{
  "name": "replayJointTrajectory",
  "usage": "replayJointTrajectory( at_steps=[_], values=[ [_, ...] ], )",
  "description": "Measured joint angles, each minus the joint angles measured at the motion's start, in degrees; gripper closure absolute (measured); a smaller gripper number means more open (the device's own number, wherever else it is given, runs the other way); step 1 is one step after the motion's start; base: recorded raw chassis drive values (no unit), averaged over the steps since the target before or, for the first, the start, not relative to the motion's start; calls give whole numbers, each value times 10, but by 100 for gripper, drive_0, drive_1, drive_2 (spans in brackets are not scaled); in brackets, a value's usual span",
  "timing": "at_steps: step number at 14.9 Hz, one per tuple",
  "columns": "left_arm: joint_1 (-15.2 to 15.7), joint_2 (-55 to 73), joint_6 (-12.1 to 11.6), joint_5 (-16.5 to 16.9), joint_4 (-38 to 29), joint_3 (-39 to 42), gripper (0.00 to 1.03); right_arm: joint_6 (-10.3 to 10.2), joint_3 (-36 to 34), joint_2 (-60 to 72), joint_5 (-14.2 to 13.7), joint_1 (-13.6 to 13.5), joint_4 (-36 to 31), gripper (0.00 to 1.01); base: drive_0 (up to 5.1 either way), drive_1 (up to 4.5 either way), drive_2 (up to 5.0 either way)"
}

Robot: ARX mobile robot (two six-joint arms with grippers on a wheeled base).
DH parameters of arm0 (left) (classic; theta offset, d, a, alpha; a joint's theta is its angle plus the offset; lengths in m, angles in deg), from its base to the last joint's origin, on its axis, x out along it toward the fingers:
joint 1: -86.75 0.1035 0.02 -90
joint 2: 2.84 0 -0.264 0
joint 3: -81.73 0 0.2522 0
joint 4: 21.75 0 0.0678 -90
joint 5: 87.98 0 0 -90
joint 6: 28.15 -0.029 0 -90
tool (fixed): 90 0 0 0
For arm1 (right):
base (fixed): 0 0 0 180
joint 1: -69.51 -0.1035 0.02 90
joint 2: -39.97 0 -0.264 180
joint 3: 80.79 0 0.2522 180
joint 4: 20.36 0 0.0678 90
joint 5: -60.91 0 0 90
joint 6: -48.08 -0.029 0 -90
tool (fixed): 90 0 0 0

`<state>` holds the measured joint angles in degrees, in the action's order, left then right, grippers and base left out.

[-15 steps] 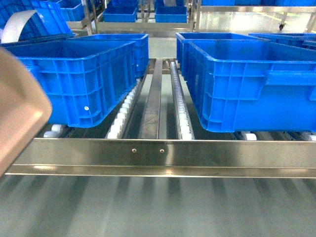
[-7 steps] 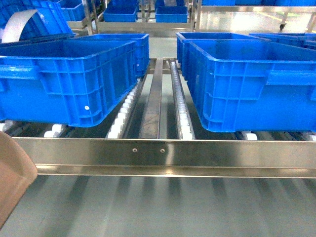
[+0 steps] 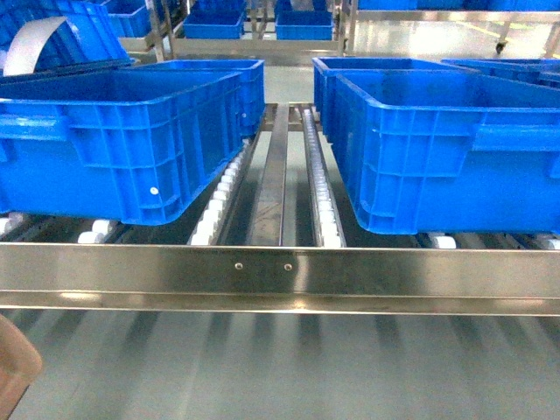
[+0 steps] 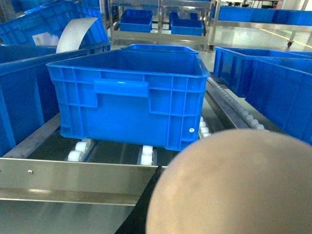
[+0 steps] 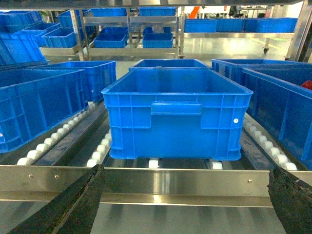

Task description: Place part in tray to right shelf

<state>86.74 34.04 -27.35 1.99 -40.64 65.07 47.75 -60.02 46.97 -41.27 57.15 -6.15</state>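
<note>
Just tray (image 4: pixel 234 185) nr right shelf (image 3: pixel 289 271)

A blurred beige part (image 4: pixel 234 185) fills the lower right, before a blue crate (image 4: pixel 129 100) on the steel right shelf (image 4: pixel 73 178).

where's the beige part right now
The part shows only as a sliver at the head view's bottom-left corner, below the shelf's steel front rail; in the left wrist view it fills the lower right, near the camera.

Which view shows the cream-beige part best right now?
The left wrist view: the part fills its lower right as a broad rounded beige surface. The head view catches only a sliver of it at the bottom-left corner. The right wrist view shows none.
</note>
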Motion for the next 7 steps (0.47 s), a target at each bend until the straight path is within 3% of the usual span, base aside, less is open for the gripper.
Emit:
replayJointTrajectory(
  at_steps=[2, 4, 5, 6, 7],
  values=[
    [0, -24, 0, 0, -10, 21, 91, 0, 0, 0, 2, 2, 0, 7, 0, 0, 0],
    [0, -75, 0, 0, 40, 21, 91, 0, -11, -19, 39, 42, 1, 34, 0, 0, 0],
    [0, -97, 0, 0, 58, 21, 91, 0, -19, -27, 96, 92, 4, 45, 0, 0, 0],
    [0, -113, 0, 0, 73, 21, 91, 0, -24, -30, 110, 123, 4, 54, 0, 0, 0],
    [0, -135, 0, 0, 98, 21, 91, 0, -30, -34, 118, 127, 3, 69, 0, 0, 0]
  ],
)
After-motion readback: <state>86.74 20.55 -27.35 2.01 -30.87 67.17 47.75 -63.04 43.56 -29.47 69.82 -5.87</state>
